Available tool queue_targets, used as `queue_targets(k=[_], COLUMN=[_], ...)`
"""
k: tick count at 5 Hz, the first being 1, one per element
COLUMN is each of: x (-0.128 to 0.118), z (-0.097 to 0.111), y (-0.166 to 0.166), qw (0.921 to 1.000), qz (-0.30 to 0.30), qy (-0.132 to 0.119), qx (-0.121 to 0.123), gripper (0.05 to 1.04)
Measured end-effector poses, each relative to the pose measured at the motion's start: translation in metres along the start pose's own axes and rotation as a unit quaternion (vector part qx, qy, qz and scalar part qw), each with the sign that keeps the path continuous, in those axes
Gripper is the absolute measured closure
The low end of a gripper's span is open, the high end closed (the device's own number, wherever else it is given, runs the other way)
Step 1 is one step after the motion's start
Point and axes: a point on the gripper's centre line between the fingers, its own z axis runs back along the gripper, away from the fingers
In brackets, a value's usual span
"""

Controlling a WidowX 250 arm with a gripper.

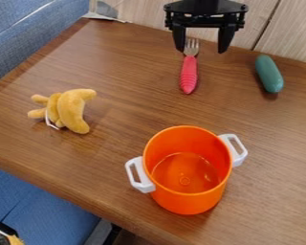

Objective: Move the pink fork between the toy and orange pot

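hand (201, 51): black, at top of view, r. of centre, pointing down over back part of table (111, 153). state: released, fingers spread wide w/ a gap btwn; tips either side of the fork's metal end as seen from cam. height above table & any contact w/ fork: can't tell.

pink fork (189, 76): flat on table, nr back edge, just r. of mid view. tines toward back edge, ribbed handle toward cam. pos. rel. to the other 2: farther back than both toy & pot, outside the space btwn them.

toy (72, 110): mustard-yellow, soft-looking, on table at l. of view; white loop (50, 119) at its cam-side edge.

orange pot (187, 203): upright, open top, nr front of table, r. of toy & well apart from it. 2 white handles, one each side.

other: green obj (269, 74), rounded & elongated, on table at back r. blue upholstery (27, 38) along upper l., more at lower l. wood-grain panel (139, 12) behind table.
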Motion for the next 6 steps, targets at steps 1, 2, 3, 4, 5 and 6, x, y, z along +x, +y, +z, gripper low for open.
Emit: queue_targets(k=[1,2,3,4,5,6], x=[-0.001,-0.003,-0.006,-0.004,-0.002,-0.003], z=[-0.011,-0.025,-0.032,-0.036,-0.037,-0.038], y=[0.006,0.008,0.011,0.019,0.021,0.019], qw=[0.9994,0.9983,0.9973,0.9965,0.9967,0.9972], qz=[0.005,0.008,0.009,0.019,0.019,0.017], qy=[0.015,0.031,0.045,0.049,0.047,0.052], qx=[0.029,0.049,0.057,0.065,0.063,0.051], gripper=[0.082,0.082,0.096,0.180,0.476,0.737])
